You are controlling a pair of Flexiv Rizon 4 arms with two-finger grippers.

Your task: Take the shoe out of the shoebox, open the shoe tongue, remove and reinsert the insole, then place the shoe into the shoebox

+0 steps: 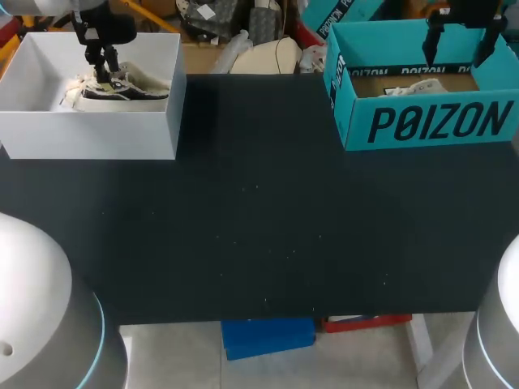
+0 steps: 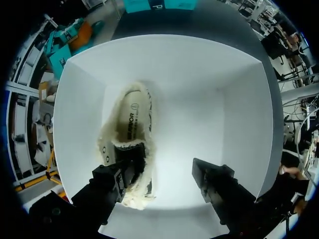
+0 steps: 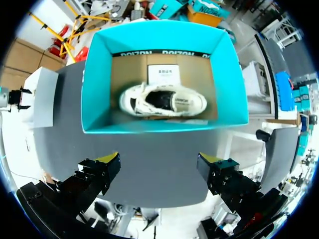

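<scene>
Wide-open left fingers point(image 2: 112, 181) down inside white box point(image 2: 239, 99), one finger against fluffy shoe point(image 2: 132, 124), other finger apart beside it. Wide-open right fingers point(image 3: 102, 172) above teal shoebox point(image 3: 99, 74), white shoe point(image 3: 162, 102) ahead inside.

Robotics lab: mounted arms point(image 1: 101, 32), black worktable point(image 1: 259, 227)

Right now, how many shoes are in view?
2. The cream shoe lies in the white box, by the open left end effector. The white sneaker lies in the teal box. I see no others.
</scene>
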